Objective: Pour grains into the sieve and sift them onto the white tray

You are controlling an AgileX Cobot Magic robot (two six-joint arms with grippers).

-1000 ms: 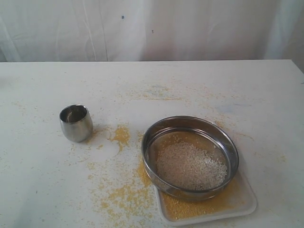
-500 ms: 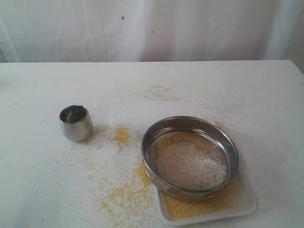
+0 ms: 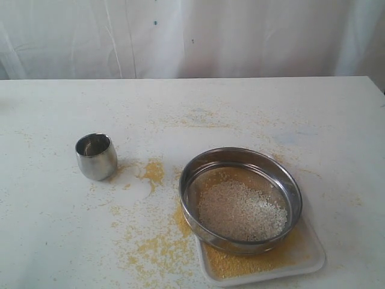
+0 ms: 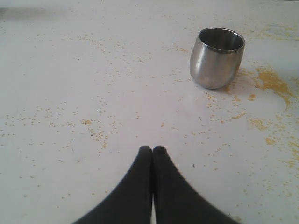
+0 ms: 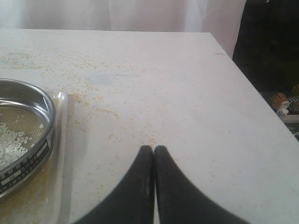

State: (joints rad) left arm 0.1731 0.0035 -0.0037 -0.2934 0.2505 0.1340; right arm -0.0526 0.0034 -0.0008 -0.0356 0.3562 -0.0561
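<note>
Steel sieve (image 3: 240, 152) on white tray (image 3: 313, 258); side label (image 5: 19, 170) unreadable.

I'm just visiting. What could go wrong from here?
1. The wide round steel sieve sits off-centre on the flat white tray and seems to overhang it on the cup's side. Shaking it may add to the yellow meal scattered on the white table.
2. The small rounded steel cup stands amid that meal, so it might slip or tip when gripped.
</note>
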